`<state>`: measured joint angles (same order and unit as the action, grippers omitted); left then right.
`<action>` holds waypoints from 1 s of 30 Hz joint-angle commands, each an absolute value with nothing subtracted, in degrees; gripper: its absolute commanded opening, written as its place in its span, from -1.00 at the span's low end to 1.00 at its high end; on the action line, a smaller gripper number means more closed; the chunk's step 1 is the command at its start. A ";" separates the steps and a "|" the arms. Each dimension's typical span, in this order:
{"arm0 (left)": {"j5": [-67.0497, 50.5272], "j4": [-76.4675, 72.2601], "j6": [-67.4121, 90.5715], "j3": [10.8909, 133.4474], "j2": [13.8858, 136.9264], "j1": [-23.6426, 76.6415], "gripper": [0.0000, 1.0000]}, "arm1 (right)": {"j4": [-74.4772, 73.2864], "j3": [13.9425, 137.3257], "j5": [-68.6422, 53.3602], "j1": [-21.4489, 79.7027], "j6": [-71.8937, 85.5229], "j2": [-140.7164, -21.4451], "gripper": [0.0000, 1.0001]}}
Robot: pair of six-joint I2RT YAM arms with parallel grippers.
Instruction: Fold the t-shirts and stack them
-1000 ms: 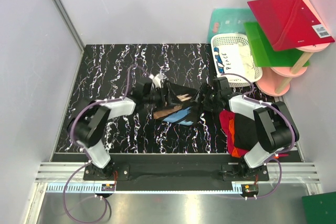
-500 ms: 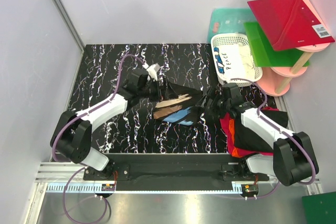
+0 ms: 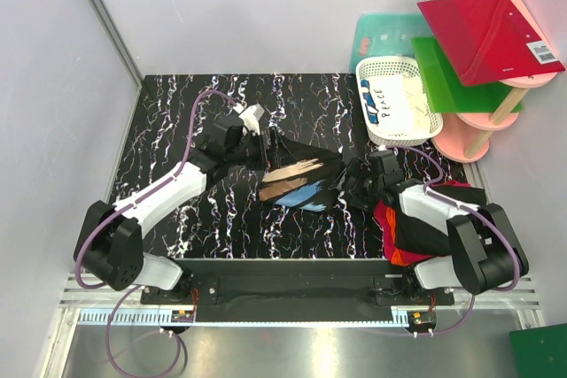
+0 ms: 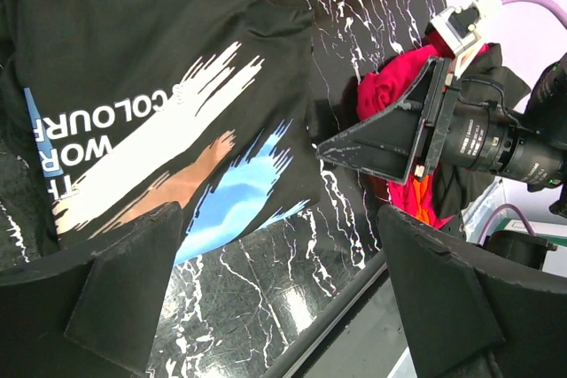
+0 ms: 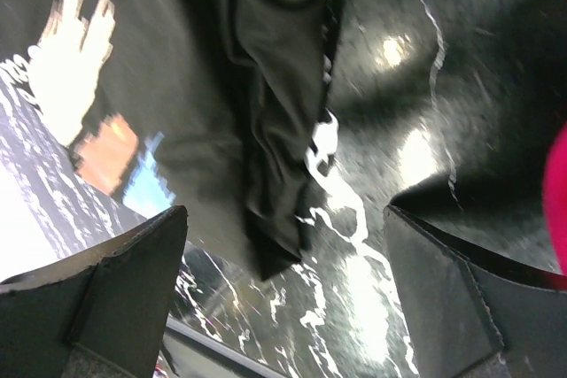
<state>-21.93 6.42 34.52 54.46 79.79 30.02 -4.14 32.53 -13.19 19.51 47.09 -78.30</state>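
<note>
Both arms eased off the black t-shirt (image 3: 301,173), left claw (image 3: 264,150) and right claw (image 3: 356,187) spread wide and empty, leaving it on the table (image 3: 177,112) for folding.

White basket (image 3: 400,137) at the table's (image 3: 177,121) far-right corner; red board (image 3: 485,31) above green board (image 3: 452,81), seemingly touching.

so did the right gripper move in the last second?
Yes. The right gripper pulled back from the white basket toward the table's near edge, jaws open.
</note>
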 commanded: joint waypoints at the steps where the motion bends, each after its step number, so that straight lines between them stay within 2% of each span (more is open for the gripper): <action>1: -20.39 5.89 33.22 54.32 78.31 30.06 0.94 | -0.62 31.72 -12.83 20.04 48.08 -81.64 0.99; 13: -19.43 7.56 32.52 55.28 77.43 30.06 0.94 | 6.77 41.21 -15.73 24.43 49.31 -102.64 0.96; 14: -19.08 7.91 32.43 55.54 77.26 29.97 0.94 | 6.59 42.00 -16.25 24.78 49.22 -104.66 0.84; 15: -18.72 8.61 32.00 55.89 77.17 29.97 0.94 | 6.77 42.88 -16.43 25.31 49.13 -105.29 0.37; 16: -18.63 8.87 31.91 55.99 76.99 29.97 0.94 | 6.94 42.98 -16.70 25.83 48.87 -105.90 -0.21; 17: -18.46 9.22 31.82 56.07 76.99 29.88 0.94 | 6.86 43.07 -16.70 25.84 48.78 -105.91 -0.92; 18: -18.28 9.40 31.82 56.25 76.82 29.97 0.94 | 5.90 43.15 -16.44 26.01 48.17 -105.73 -1.00; 24: -18.28 9.40 31.90 55.90 77.61 29.79 0.94 | -6.12 42.98 -7.75 26.98 42.82 -95.21 -1.00; 30: -18.46 8.88 32.43 55.46 78.13 29.79 0.93 | -18.62 44.29 3.15 27.07 36.14 -75.52 -1.00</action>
